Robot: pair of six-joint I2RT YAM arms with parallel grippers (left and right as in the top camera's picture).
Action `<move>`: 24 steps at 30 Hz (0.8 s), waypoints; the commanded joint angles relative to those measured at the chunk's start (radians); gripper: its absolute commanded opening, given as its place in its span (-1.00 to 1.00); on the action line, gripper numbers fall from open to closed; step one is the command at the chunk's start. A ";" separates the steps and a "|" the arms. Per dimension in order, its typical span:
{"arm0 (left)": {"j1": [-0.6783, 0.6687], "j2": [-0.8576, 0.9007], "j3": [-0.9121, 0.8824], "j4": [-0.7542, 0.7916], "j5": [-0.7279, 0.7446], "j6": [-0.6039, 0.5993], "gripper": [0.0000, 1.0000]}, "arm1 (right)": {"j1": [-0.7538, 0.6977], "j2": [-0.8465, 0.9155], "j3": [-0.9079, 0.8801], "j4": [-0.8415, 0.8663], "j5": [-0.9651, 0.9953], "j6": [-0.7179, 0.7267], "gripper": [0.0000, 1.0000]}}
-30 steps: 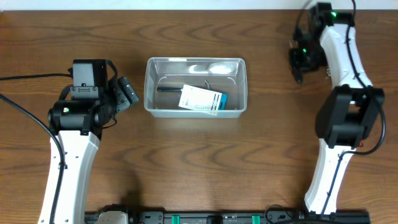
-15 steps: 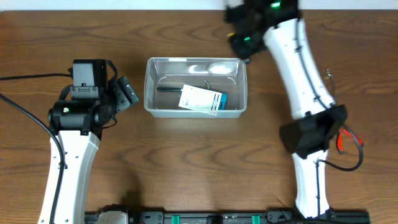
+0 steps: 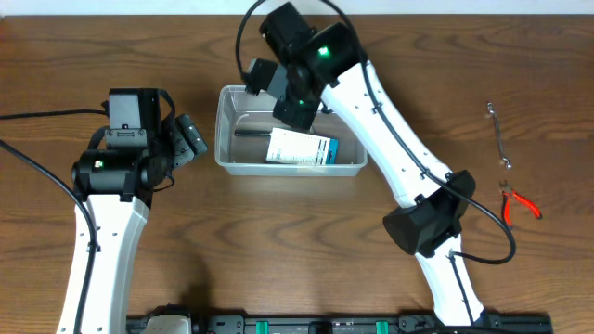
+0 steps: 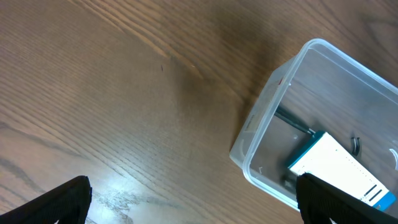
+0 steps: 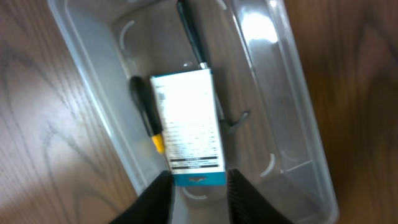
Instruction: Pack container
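The right jaws hung parted and empty over the container [image 3: 220, 139] near the surface's far edge; the left jaws stood wide apart, empty, beside its left end.

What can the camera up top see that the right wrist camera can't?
Only overhead: the wrench and red pliers lying on the table, and the left gripper. Only right wrist: the black tool with a yellow band beside the blue-and-white box. Both: the container and that box inside it.
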 commanded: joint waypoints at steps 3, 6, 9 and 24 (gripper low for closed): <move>0.004 0.007 0.011 -0.002 -0.012 0.002 0.96 | 0.001 -0.031 -0.029 0.006 0.018 -0.039 0.46; 0.004 0.007 0.011 -0.002 -0.012 0.002 0.96 | -0.019 -0.033 -0.022 0.007 0.077 0.025 0.58; 0.004 0.007 0.011 -0.002 -0.012 0.002 0.96 | -0.057 -0.047 -0.008 0.001 0.166 0.173 0.72; 0.004 0.007 0.011 -0.002 -0.012 0.002 0.96 | -0.479 -0.148 -0.016 -0.196 0.230 0.327 0.89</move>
